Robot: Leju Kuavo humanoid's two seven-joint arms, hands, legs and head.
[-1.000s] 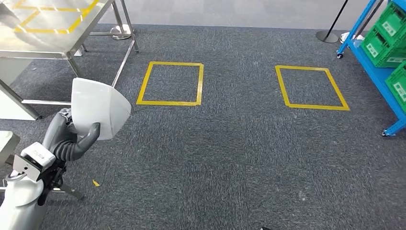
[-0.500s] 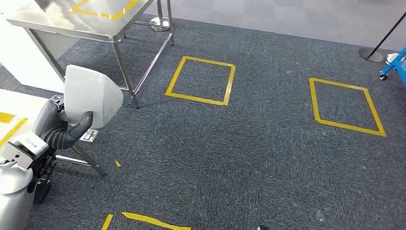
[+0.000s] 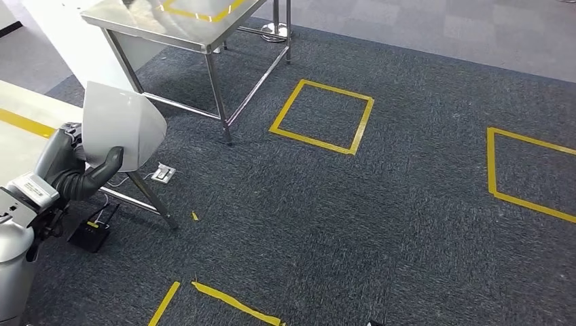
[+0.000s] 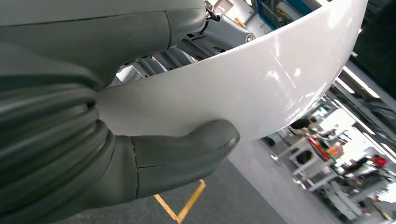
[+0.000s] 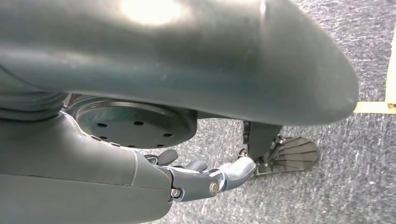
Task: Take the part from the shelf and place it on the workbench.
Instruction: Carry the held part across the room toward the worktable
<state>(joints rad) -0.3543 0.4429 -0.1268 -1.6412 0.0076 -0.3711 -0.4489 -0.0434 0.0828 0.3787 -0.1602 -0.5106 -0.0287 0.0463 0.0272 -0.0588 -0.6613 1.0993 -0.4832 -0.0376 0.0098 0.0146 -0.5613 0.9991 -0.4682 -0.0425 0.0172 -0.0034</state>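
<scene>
Fingers of the left hand [image 3: 78, 173] grasp the white part [image 3: 122, 132]: the thick grey thumb [image 4: 187, 151] presses on its glossy curved face while the darker fingers sit behind it. In the head view the hand and part are at about nine o'clock, the part standing upright above the hand with its curved edge toward three o'clock.

Right-hand fingers [image 5: 233, 173] lie loosely extended with nothing between them, and the right hand [image 5: 196, 179] hangs above the grey carpet [image 3: 353, 224].

At eleven o'clock stands a steel workbench [image 3: 156, 27] with yellow tape on its top, well apart from the part. A second pale tabletop [image 3: 20, 139] with a yellow stripe sits at nine o'clock, just behind the held part. On the carpet, a yellow taped square [image 3: 322, 117] lies at twelve o'clock and another taped square [image 3: 530, 173] at three o'clock. Below the left hand are a small black box [image 3: 90, 234] and a white floor socket [image 3: 164, 174].
</scene>
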